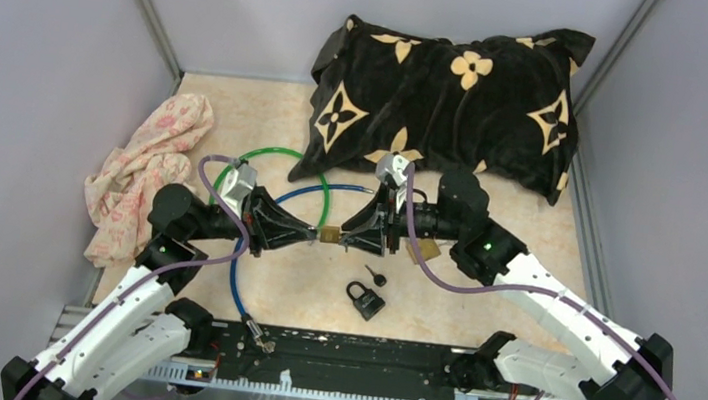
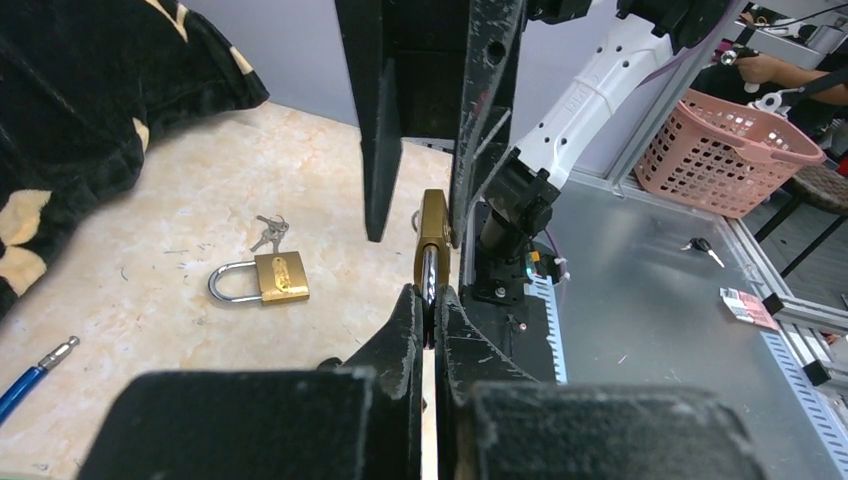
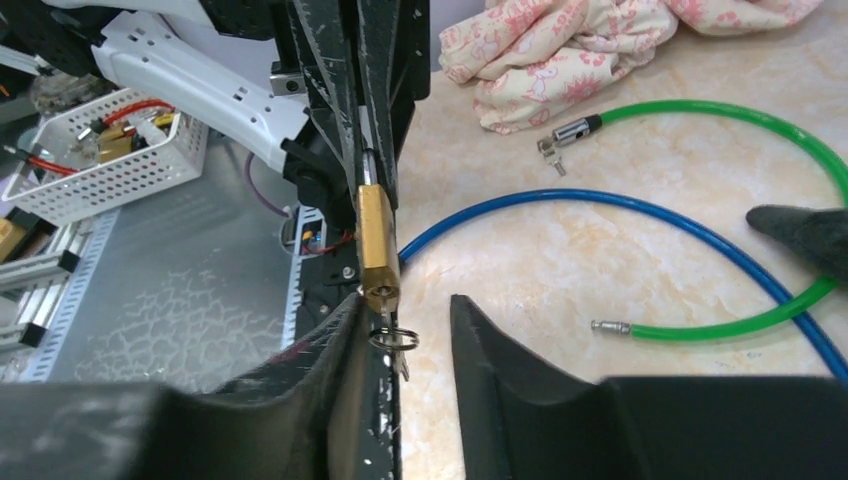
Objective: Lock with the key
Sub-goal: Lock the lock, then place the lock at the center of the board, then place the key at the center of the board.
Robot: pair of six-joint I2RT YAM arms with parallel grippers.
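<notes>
Two arms: the left arm (image 1: 131,311) and the right arm (image 1: 559,309) are meeting tip to tip in front of the black pillow with beige flower prints (image 1: 442,99).
Grip, left: the left jaws are pressing shut on the steel shackle of a brass padlock (image 2: 432,235), holding it off the pale stone-patterned surface (image 1: 508,228).
Task thing: the brass padlock is hanging in the air just in front of the pillow's near edge, between the two arms' tips.
Key: a small silver key (image 3: 384,318) on a ring is dangling at the padlock's keyhole end.
Grip, right: the right jaws are standing apart on either side of the key, gripping nothing.
Spare locks: a black padlock (image 1: 366,300) is lying farther out from the pillow. A second brass padlock with keys (image 2: 265,278) is lying nearer the pillow, under the right arm.
Cables: a green cable loop (image 3: 720,115) and a blue cable (image 3: 600,200) are lying off the pillow's left corner.
Cloth: a pink floral cloth (image 1: 146,176) is lying crumpled well to the pillow's left.
</notes>
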